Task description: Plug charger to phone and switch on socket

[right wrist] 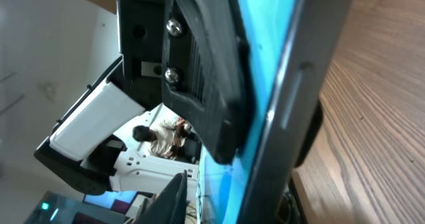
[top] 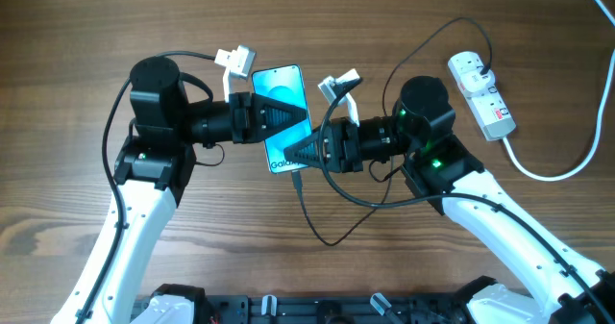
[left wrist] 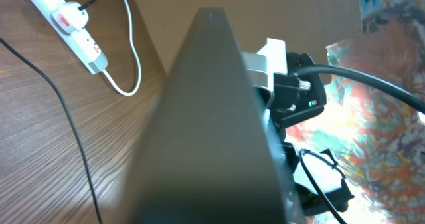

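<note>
Phone (top: 281, 82) sat at frame centre, clamped by the left gripper (top: 288, 115), likely held for handing over; the right gripper (top: 293, 154) met its lower end, open or closed unclear. Charger (top: 309, 213) tip hung just below; socket (top: 482, 95) lay upper right.

phone (top: 281, 82) turquoise (black lettering) | socket (top: 480, 93) white, switches seemingly red | charger (top: 299, 181) black

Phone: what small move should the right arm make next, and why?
Probably close the right gripper on the lower edge of the phone. The left gripper clamps the phone, the right gripper sits at that edge with the cable end just below, and whether it is seated cannot be told.
</note>
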Robot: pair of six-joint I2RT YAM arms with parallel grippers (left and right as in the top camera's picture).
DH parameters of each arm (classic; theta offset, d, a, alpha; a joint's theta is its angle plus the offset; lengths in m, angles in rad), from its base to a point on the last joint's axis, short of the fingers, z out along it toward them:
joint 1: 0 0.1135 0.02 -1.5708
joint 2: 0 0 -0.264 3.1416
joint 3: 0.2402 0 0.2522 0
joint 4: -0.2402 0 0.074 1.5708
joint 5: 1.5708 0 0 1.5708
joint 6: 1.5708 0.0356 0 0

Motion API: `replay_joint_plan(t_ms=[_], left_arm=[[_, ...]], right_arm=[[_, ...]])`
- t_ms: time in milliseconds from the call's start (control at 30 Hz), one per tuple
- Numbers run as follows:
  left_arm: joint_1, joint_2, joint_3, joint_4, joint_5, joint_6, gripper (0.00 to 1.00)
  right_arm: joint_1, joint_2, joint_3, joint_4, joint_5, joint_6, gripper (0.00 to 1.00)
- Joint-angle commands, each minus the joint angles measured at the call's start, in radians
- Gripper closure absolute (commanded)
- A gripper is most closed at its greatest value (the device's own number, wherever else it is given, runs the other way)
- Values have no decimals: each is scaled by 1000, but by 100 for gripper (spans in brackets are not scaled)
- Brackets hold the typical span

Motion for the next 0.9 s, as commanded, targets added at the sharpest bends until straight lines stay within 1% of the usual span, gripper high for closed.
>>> replay_joint_plan(t_ms=[0, 133, 167, 200, 233, 267, 300, 333, 400, 433, 467, 500, 600, 667, 700, 767, 867], left_arm=[[-4, -14, 6, 11, 14, 6, 96], [-4, -14, 6, 10, 15, 6, 96], [-4, -14, 6, 10, 15, 6, 95], [-4, -14, 6, 10, 15, 6, 90], [-4, -14, 6, 10, 15, 6, 72], [-4, -14, 6, 11, 15, 6, 59], [-3, -14, 6, 11, 14, 6, 41], [-3, -14, 6, 13, 14, 7, 32], [-1, -14, 6, 15, 7, 27, 16], [6, -14, 6, 15, 2, 39, 11], [18, -14, 6, 14, -1, 53, 9], [37, -14, 6, 14, -6, 62, 5], [120, -14, 6, 7, -32, 63, 0], [179, -13, 6, 6, -49, 67, 0], [215, -13, 6, 2, -54, 89, 0], [248, -13, 6, -19, -73, 120, 0], [286, -13, 6, -134, -161, 219, 0]], right_arm=[[3, -5, 14, 5, -39, 23, 84], [3, -5, 14, 6, -35, 23, 94], [3, -5, 14, 6, -35, 24, 96], [3, -5, 14, 6, -34, 24, 96], [3, -5, 14, 6, -28, 24, 96], [3, -5, 14, 6, -25, 31, 96], [3, -5, 14, 6, -19, 43, 96], [3, -5, 14, 6, -11, 45, 96], [3, -5, 14, 6, 7, 44, 96], [3, -5, 14, 6, 16, 38, 96], [3, -5, 14, 4, 26, 37, 96], [3, -5, 14, 2, 34, 35, 96], [3, -5, 14, -21, 59, -3, 96], [3, -5, 14, -107, 129, -48, 96], [3, -5, 14, -171, 176, -94, 96], [3, -5, 14, -240, 225, -145, 96], [3, -5, 14, -361, 336, -249, 96]])
